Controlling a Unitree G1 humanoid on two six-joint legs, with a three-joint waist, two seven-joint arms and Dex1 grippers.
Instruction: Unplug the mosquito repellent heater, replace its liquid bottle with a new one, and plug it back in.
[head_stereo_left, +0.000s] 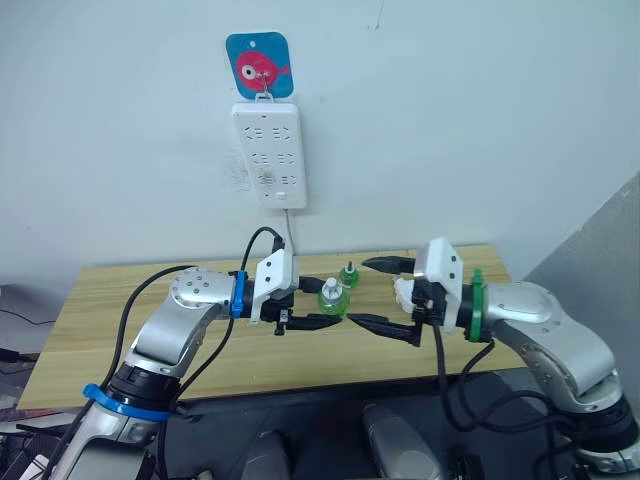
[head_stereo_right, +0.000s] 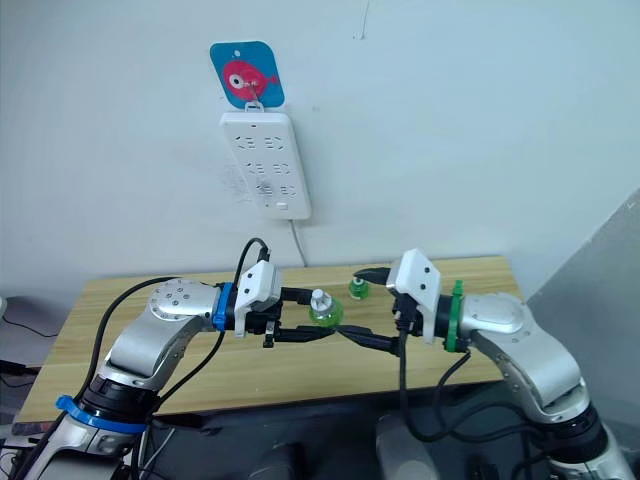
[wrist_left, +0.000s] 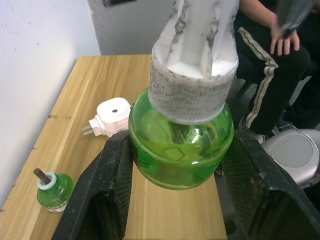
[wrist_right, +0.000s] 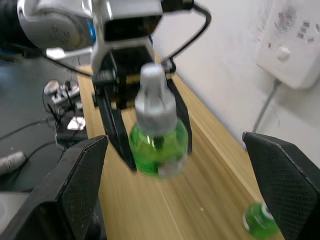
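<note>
Green bottle (wrist_left: 181, 150) clamped in the left gripper (head_stereo_left: 318, 307)'s jaws, right gripper (head_stereo_left: 385, 295) spread wide just beside it.

The bottle is round, glossy and likely light and slick, so the hold across its belly beneath the white cap (wrist_left: 195, 65) seems soundest. Beyond the jaws, the mosquito repellent heater (wrist_left: 111, 117) lies unplugged on the desk (wrist_left: 95, 85), prongs out sideways; its rigid white shell should take a firm pinch across the flanks. A second bottle (wrist_left: 54, 190) stands apart; farther off the power strip (head_stereo_left: 268, 155) hangs on the wall.
</note>
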